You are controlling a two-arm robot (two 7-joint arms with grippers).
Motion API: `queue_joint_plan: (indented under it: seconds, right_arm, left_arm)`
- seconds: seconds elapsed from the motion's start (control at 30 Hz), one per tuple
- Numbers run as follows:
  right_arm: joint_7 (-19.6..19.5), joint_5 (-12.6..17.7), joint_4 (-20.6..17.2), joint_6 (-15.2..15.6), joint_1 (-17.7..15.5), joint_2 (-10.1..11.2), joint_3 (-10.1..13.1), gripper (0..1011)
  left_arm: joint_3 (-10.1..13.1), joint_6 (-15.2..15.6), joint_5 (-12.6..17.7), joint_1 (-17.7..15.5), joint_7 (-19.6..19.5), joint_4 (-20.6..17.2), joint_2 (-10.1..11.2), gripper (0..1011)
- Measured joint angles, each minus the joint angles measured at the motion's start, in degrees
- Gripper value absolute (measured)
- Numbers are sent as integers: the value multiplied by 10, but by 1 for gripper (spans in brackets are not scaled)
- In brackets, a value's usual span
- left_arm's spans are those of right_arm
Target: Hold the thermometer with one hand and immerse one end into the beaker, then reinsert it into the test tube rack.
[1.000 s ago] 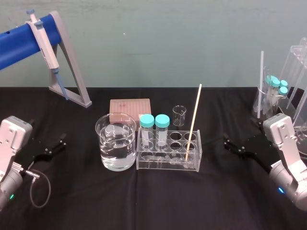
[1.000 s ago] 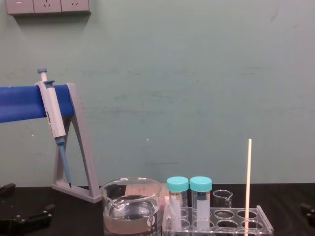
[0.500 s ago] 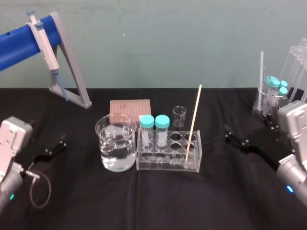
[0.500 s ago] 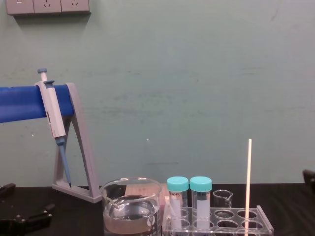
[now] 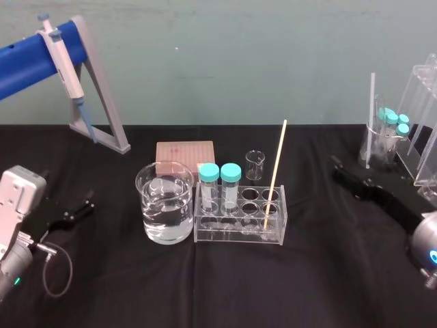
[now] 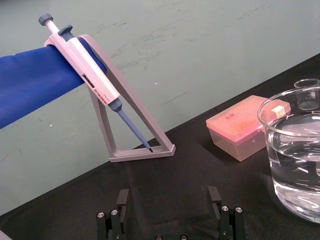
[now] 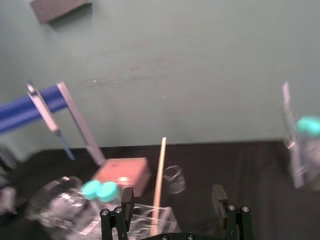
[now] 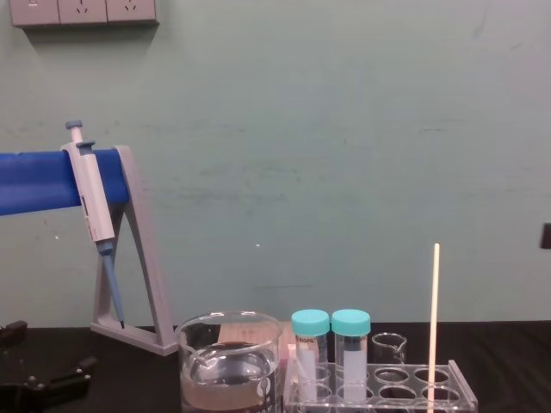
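At table centre: thermometer [image 5: 275, 174], slightly tilted, seated in test tube rack [image 5: 240, 231], 3 o'clock end. Beaker [image 5: 165, 212] just beside rack at 9 o'clock. Right gripper [image 7: 172, 197] well apart at 3 o'clock, fingers spread wide, empty. Left gripper [image 6: 168, 197] at 9 o'clock, idle, likewise spread.

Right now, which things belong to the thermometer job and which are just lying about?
Job: thermometer, large beaker, acrylic test tube rack, open right claw.
Lying about: pipette, grey stand, pink tip box, tiny beaker, two capped tubes, parked left claw.
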Motion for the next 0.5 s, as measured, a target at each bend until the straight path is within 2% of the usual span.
queue_joint_plan:
  seconds: [0.1, 0.13, 0.23, 0.4, 0.5]
  right_arm:
    - [1, 47, 10, 37, 17, -19, 6, 1002]
    - [0, 74, 19, 56, 29, -29, 6, 1002]
    - [-9, 113, 38, 90, 57, -43, 0, 1002]
    - [-19, 158, 78, 138, 108, -60, -19, 1002]
    - [-25, 169, 99, 150, 129, -67, -29, 1002]
  left_arm:
    - [0, 0, 0, 0, 0, 0, 0, 1004]
    - [0, 0, 0, 0, 0, 0, 0, 1004]
    - [0, 0, 0, 0, 0, 0, 0, 1004]
    - [0, 0, 0, 0, 0, 0, 0, 1004]
    - [0, 0, 0, 0, 0, 0, 0, 1004]
